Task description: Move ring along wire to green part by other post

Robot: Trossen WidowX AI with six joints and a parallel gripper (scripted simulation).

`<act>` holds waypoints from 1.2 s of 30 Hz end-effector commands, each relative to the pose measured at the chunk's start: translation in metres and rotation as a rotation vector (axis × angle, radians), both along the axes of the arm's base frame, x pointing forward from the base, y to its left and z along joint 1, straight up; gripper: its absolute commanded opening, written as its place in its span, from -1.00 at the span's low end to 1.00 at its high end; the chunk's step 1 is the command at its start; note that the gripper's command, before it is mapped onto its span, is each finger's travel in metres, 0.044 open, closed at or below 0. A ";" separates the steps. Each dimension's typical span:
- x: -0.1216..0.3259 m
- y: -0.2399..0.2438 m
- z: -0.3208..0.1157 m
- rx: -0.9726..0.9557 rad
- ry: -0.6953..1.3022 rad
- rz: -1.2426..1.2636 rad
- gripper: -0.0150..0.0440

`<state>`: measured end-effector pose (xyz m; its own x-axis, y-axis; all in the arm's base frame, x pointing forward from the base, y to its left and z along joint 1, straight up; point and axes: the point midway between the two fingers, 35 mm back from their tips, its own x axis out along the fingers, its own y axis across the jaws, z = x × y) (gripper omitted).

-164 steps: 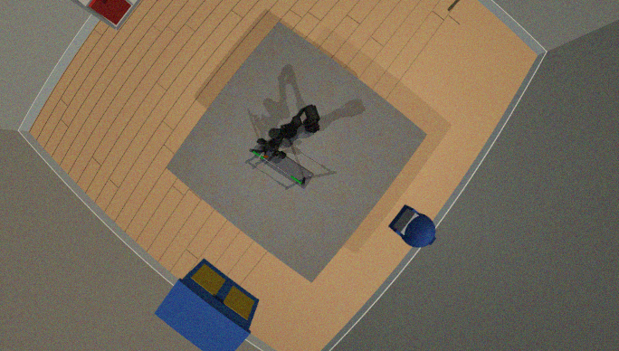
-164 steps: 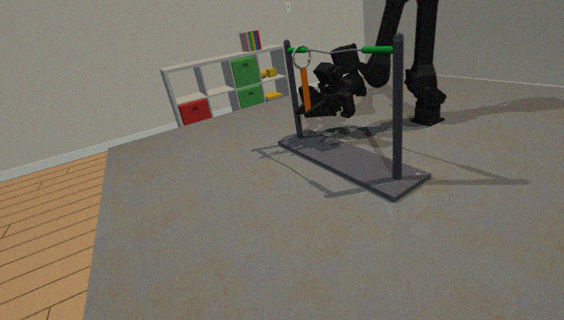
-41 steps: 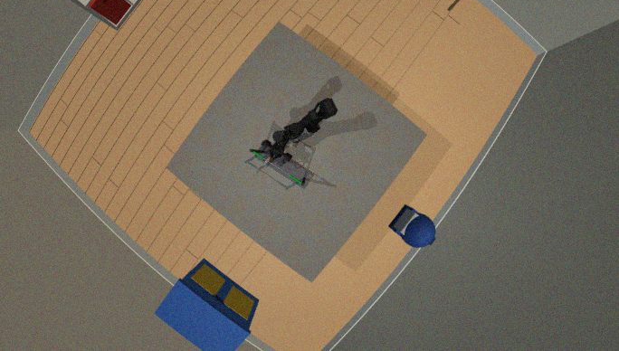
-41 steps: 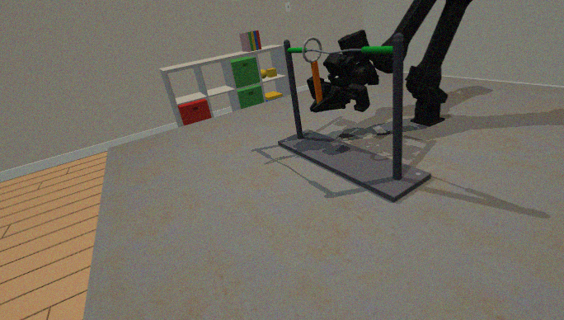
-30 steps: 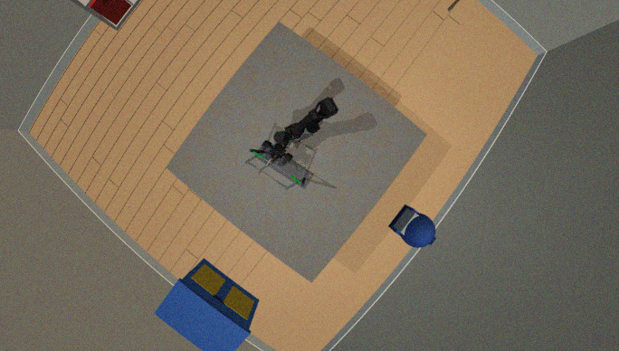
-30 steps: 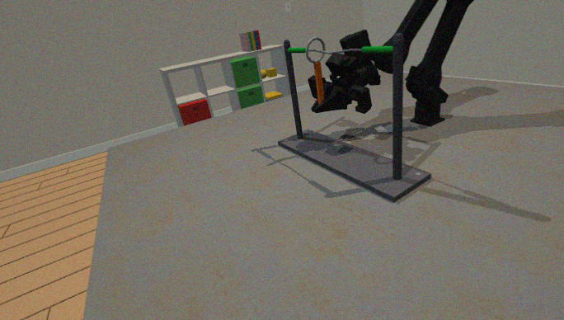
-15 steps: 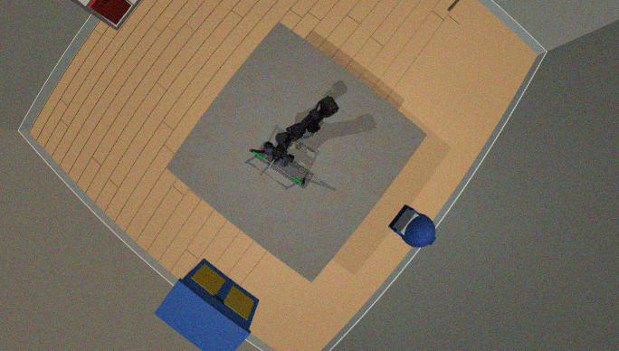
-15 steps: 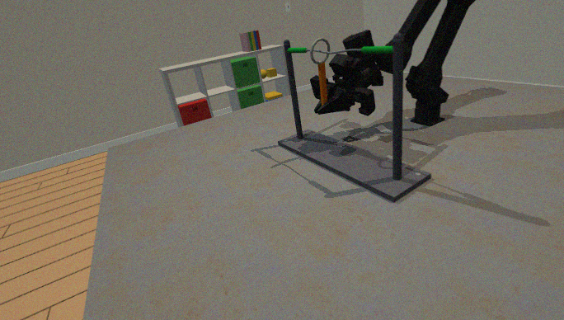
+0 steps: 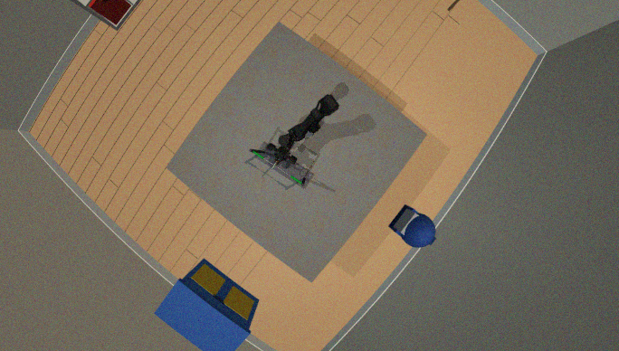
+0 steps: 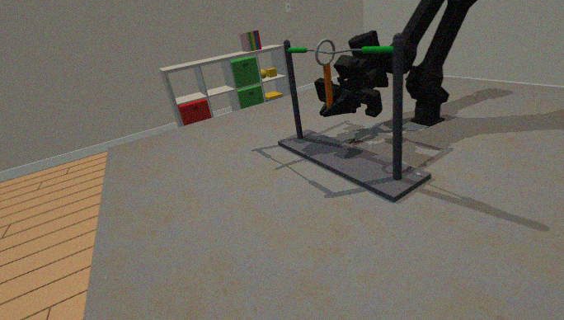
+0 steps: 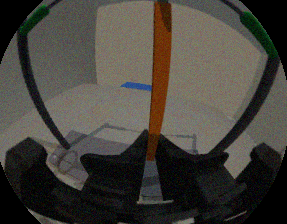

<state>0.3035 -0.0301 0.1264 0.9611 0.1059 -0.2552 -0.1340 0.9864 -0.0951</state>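
The grey ring (image 10: 316,54) surrounds the thin grey wire (image 10: 347,51), nearer the far left green part (image 10: 297,49) (image 11: 259,32) than the near right green part (image 10: 378,49) (image 11: 34,21). In the exterior view, the wire passes near the middle of the ring's opening, with no contact visible. The orange handle (image 10: 327,83) (image 11: 161,60) points down, slightly tilted. My gripper (image 10: 329,107) (image 11: 150,132) is shut on the handle's lower end, below the wire. The ring is out of the wrist view.
The far left post (image 10: 293,91) (image 11: 249,107) and near right post (image 10: 397,112) (image 11: 36,95) stand on a dark base plate (image 10: 353,167). My forearm and wrist are on the robot's side of the wire. A shelf (image 10: 166,87) stands by the wall.
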 end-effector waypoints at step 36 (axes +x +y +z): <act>-0.006 0.064 0.001 0.205 0.013 -0.008 -1.00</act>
<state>0.2983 0.0296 0.1267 0.9588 0.1483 -0.2423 -0.1273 0.9868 0.1000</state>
